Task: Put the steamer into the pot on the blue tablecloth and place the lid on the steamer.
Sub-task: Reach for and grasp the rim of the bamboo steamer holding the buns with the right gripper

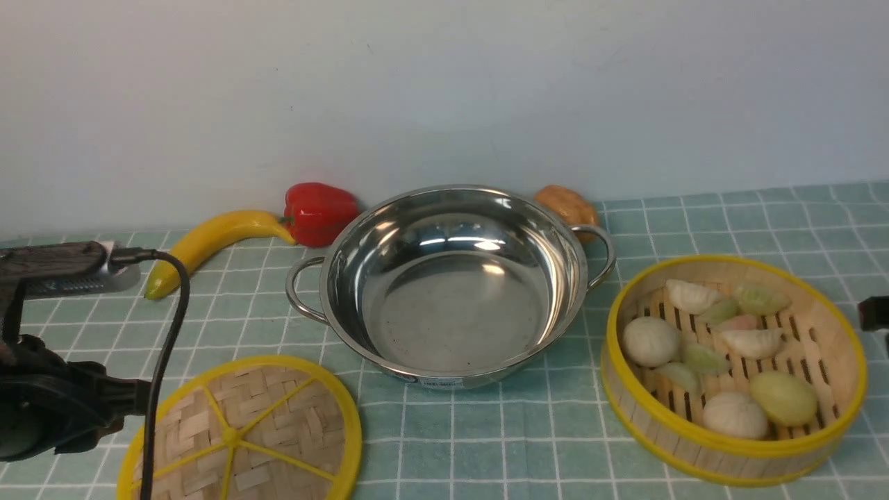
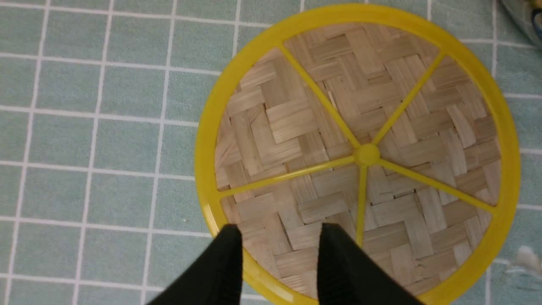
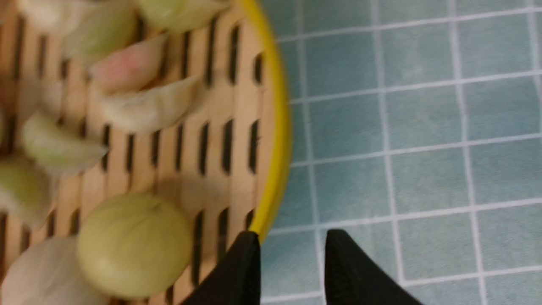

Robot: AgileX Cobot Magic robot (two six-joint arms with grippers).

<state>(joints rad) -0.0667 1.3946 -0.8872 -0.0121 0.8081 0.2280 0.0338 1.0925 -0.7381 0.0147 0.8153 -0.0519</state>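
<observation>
The shiny steel pot (image 1: 451, 326) stands empty in the middle of the blue tablecloth (image 1: 528, 423). The steamer (image 1: 667, 434), with dumplings and buns in it, sits on the cloth to the pot's right. The woven lid (image 1: 239, 430) lies flat on the cloth at the front left. My left gripper (image 2: 279, 231) is open and empty, with both fingers over the near edge of the lid (image 2: 296, 127). My right gripper (image 3: 292, 235) is open and empty at the steamer's rim (image 3: 277, 148), one finger over the rim and the other over the cloth outside it. Only a dark bit of it (image 1: 875, 312) shows in the front view.
A yellow banana (image 1: 208, 243), a red pepper (image 1: 319, 212) and a brown lumpy item (image 1: 566, 205) lie behind the pot by the wall. My left arm (image 1: 42, 410) and its black cable (image 1: 163, 347) stand at the left edge beside the lid.
</observation>
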